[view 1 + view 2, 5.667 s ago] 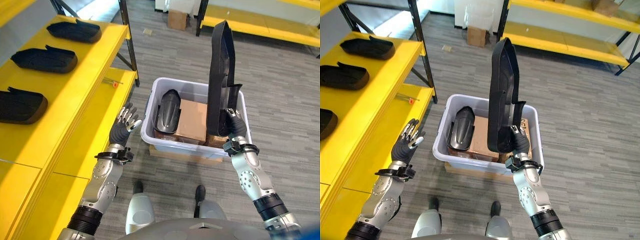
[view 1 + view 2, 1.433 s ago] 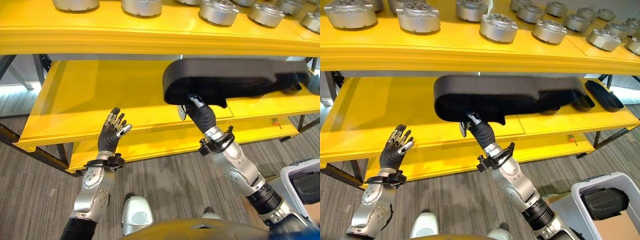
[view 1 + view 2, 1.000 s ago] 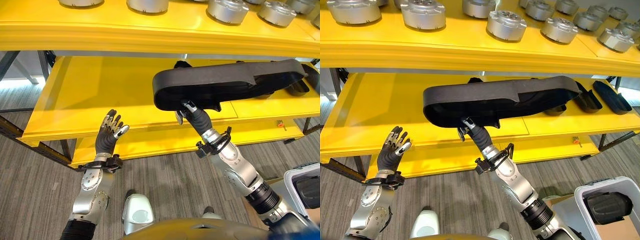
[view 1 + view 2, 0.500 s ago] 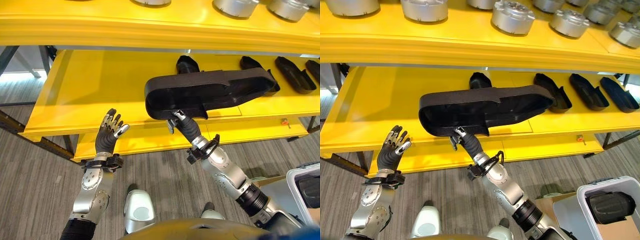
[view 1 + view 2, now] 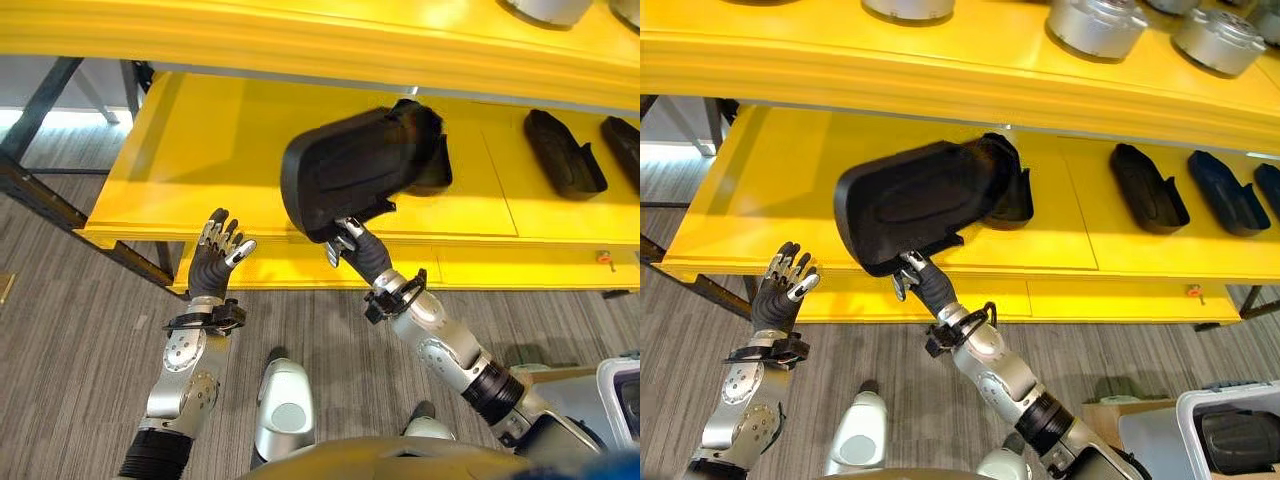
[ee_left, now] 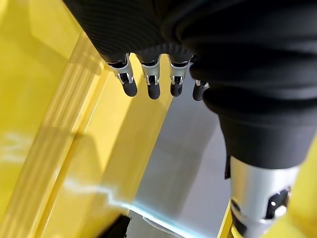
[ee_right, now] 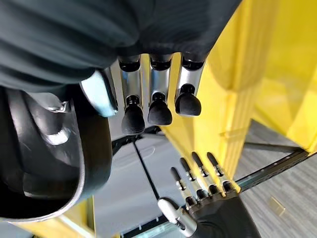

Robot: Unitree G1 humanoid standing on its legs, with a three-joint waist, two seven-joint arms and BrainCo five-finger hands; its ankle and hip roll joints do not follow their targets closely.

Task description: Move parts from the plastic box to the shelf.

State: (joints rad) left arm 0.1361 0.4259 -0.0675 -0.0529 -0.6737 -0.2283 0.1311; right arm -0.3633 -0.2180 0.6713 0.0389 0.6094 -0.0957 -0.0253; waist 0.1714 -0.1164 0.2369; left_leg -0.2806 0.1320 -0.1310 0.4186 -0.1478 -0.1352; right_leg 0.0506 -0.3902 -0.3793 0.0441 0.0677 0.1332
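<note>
1. Left eye view: the right hand (image 5: 350, 245) grips the lower rim of a long black part (image 5: 350, 170), fingers curled round that edge, holding it end-on above the front of the yellow shelf (image 5: 200, 190) — likely aimed to slide in beside the black parts (image 5: 560, 150) already lying in a row there. The left hand (image 5: 213, 262) is raised below the shelf edge, fingers straight and spread, holding nothing.
2. Right eye view: the plastic box (image 5: 1230, 430) sits on the floor well off to the right, another dark part inside.
3. Left wrist view: relaxed fingers (image 6: 151, 87), empty, beside yellow shelf.
4. Right wrist view: the part's rim is pinched between thumb and fingers (image 7: 158, 106).
5. No readable writing anywhere.
</note>
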